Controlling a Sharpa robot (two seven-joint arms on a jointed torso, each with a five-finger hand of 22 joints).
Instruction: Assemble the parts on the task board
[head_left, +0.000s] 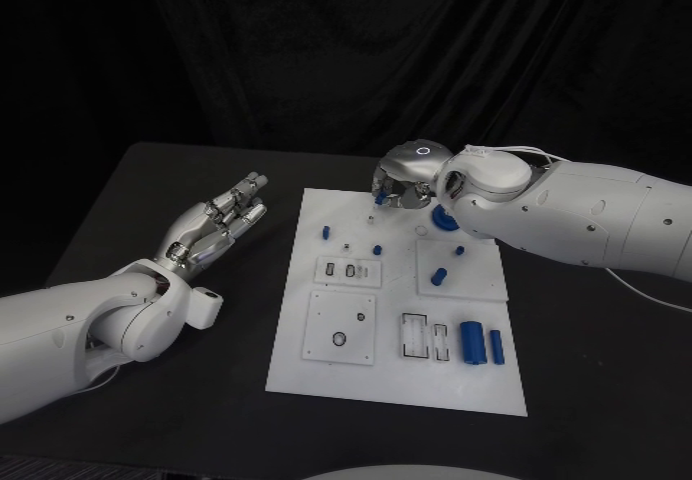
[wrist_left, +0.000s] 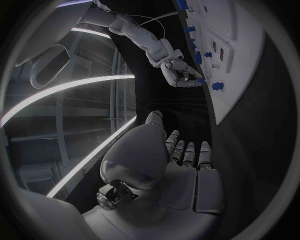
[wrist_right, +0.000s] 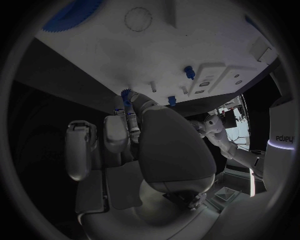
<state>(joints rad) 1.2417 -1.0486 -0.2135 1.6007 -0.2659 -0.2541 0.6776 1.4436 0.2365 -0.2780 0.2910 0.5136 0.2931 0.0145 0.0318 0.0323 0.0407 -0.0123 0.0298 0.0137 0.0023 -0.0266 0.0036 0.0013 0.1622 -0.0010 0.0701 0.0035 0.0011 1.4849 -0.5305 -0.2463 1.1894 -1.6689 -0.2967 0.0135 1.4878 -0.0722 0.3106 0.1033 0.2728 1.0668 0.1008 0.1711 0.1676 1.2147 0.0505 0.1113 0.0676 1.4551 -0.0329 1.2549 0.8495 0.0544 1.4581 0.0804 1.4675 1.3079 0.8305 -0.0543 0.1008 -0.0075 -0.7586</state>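
Observation:
The white task board (head_left: 397, 375) lies mid-table. My right hand (head_left: 405, 180) hovers over the board's far edge, and its fingertips pinch a small blue toothed part (wrist_right: 126, 93), seen in the head view as the blue part (head_left: 381, 198). A thin pin (wrist_right: 153, 86) stands on the board just in front of that part. A large blue gear (head_left: 447, 221) lies beside the right hand. My left hand (head_left: 216, 225) hangs left of the board with its fingers apart and nothing in it. The left wrist view shows the left hand (wrist_left: 187, 160), the right hand (wrist_left: 181, 72) and the board (wrist_left: 240, 65).
Small blue pegs (head_left: 326, 232) (head_left: 378, 249) (head_left: 438, 276) stand on the board's far half. Two blue cylinders (head_left: 472, 342) (head_left: 496, 346) lie near its front right corner. Recessed plates (head_left: 342, 339) (head_left: 348, 269) sit in its middle. Black table (head_left: 188, 420) surrounds it.

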